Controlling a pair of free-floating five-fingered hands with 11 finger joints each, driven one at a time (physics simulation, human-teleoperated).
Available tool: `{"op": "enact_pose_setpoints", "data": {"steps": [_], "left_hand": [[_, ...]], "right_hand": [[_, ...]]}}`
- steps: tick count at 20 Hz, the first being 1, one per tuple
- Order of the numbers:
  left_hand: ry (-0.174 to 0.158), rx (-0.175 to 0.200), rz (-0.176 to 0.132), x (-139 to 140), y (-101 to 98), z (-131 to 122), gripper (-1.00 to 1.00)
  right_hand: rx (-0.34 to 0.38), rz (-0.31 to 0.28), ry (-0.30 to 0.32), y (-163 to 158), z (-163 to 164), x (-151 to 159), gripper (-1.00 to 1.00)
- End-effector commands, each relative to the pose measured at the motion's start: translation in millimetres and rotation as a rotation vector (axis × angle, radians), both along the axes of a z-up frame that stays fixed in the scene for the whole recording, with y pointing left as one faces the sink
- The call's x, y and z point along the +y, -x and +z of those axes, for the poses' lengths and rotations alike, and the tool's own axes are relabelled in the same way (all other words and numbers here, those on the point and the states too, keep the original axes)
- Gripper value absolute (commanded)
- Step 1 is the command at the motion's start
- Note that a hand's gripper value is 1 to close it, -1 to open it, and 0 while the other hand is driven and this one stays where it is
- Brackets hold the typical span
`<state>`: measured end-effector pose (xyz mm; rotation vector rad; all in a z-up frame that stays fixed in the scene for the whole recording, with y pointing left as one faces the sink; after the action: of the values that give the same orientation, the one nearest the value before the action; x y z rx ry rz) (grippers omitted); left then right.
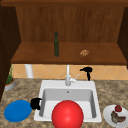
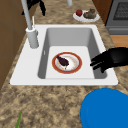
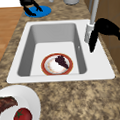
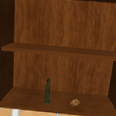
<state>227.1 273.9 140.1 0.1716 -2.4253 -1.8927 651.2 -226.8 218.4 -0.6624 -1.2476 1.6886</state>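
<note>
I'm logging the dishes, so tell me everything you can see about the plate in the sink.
The plate is round, with a red-orange rim and a pale, whitish centre. It lies flat on the floor of the white sink, toward the near side in the right side view. A dark purple piece of food rests on it. Neither robot hand touches it.

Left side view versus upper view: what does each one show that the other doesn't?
The left side view alone shows the white sink, its red-rimmed plate with dark food, the blue round plate and the left hand at the sink's edge. The upper view alone shows the dark green bottle and small brown lump on the wooden shelf. Both catch the right hand and the grey faucet.
</note>
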Motion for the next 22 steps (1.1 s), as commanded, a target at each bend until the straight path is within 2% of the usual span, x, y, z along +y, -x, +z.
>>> {"op": "enact_pose_setpoints", "data": {"steps": [1, 11, 22], "left_hand": [[0.000, 0.000, 0.000, 0.0, 0.0, 0.0, 0.00], [0.000, 0.000, 0.000, 0.0, 0.0, 0.0, 0.00], [0.000, 0.000, 0.000, 0.0, 0.0, 0.0, 0.00]], "right_hand": [[-0.011, 0.006, -0.042, 10.0, -10.9, -27.8, -1.00], [-0.080, 0.005, -0.077, 41.3, -44.1, -94.2, -1.00], [-0.062, -0.004, -0.085, 83.9, -71.0, -168.0, -1.00]]}}
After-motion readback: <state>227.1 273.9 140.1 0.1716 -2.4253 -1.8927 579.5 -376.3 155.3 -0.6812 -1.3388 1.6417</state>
